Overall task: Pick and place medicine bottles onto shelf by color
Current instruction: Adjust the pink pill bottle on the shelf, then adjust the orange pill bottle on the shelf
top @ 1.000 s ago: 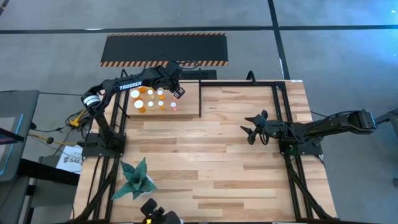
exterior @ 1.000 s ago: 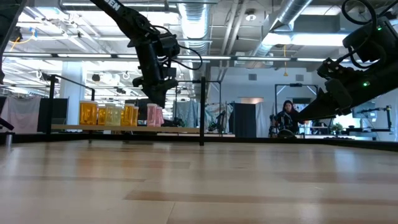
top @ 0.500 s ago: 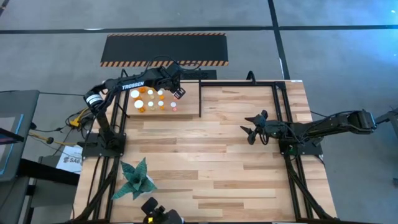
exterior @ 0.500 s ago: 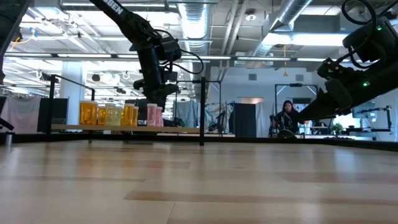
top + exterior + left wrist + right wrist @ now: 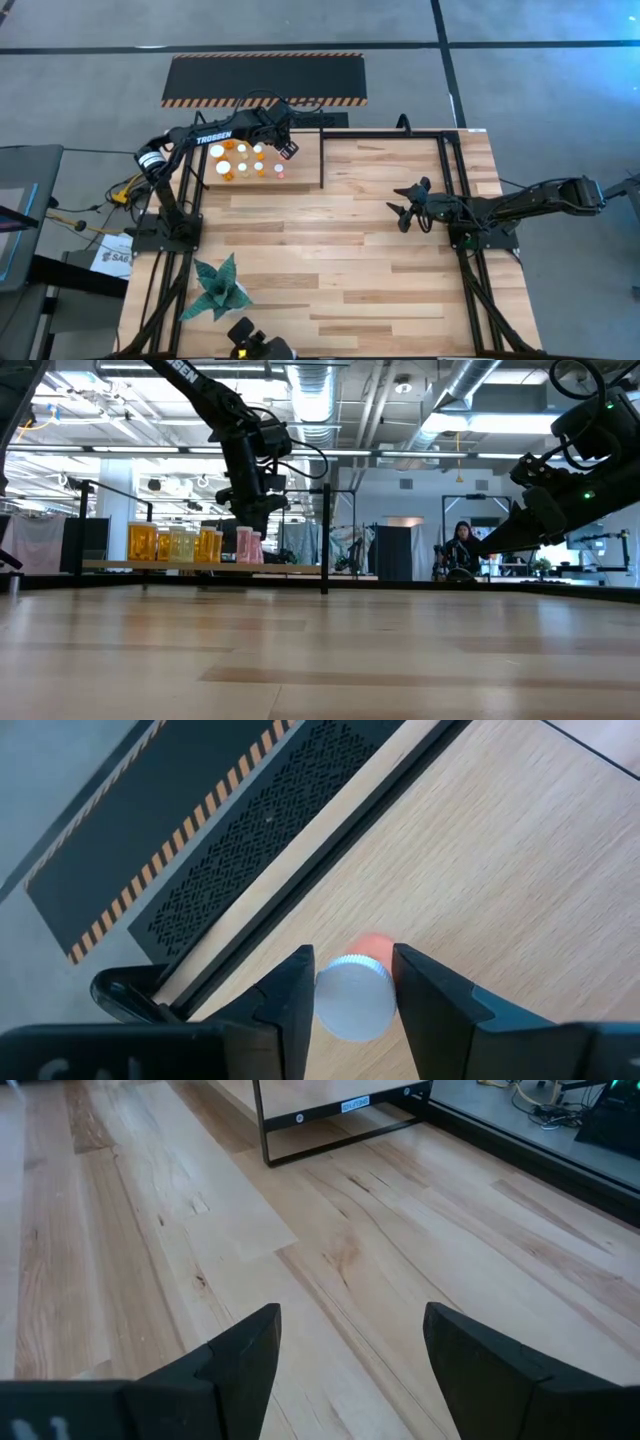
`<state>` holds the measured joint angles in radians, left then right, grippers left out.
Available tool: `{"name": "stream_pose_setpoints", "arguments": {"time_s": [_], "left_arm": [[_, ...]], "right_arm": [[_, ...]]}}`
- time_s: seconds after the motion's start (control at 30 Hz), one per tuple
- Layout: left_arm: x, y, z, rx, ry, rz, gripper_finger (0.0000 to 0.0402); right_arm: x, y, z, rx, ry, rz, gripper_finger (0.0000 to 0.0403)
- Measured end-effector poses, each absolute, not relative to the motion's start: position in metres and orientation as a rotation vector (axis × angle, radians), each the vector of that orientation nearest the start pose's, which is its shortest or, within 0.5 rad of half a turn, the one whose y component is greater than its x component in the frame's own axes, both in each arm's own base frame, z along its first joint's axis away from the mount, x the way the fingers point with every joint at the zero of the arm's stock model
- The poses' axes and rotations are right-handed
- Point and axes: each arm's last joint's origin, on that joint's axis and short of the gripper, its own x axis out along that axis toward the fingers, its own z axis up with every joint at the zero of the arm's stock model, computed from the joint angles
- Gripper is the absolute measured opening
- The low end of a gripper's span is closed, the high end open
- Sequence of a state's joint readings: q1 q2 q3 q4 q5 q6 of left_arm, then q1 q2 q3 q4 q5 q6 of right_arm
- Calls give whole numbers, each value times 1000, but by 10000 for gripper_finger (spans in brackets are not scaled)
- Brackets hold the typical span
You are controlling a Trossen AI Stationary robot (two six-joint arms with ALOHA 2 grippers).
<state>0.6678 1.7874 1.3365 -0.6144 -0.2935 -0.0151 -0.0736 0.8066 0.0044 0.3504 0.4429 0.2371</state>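
Here, upper left of the high view: left gripper point(image 5: 287, 149), arm marked "TROSSEN", hangs over the shelf point(image 5: 300, 165), fingers point(image 5: 290, 1010) closed around a pinkish white-capped medicine bottle point(image 5: 356, 997). Other medicine bottles point(image 5: 238, 160) stand alongside. Right gripper point(image 5: 402, 212) at centre right, fingers spread, holding nothing

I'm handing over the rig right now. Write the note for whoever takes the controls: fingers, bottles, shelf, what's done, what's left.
Left gripper: over the shelf at the table's far left corner, fingers on either side of a white-capped pinkish bottle; whether it is clamped or just let go cannot be told.
Right gripper: open, empty, waiting above the table's right-middle.
Bottles: all visible ones stand grouped on the shelf, orange and amber toward the left, pinkish at the right end.
Done: no bottles show elsewhere on the table.
Left: likely confirm release of this bottle, then pull the left arm back.
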Motion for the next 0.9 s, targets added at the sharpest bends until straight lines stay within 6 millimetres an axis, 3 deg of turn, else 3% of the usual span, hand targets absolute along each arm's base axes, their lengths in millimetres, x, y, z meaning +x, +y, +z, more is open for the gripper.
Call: {"name": "stream_pose_setpoints", "arguments": {"time_s": [0.33,0.9], "left_arm": [[285,236,225,-223,1073,878,122],[290,238,234,-223,962,876,170]], "right_arm": [[134,-22,119,144,386,-558,270],[134,-22,119,144,386,-557,270]]}}
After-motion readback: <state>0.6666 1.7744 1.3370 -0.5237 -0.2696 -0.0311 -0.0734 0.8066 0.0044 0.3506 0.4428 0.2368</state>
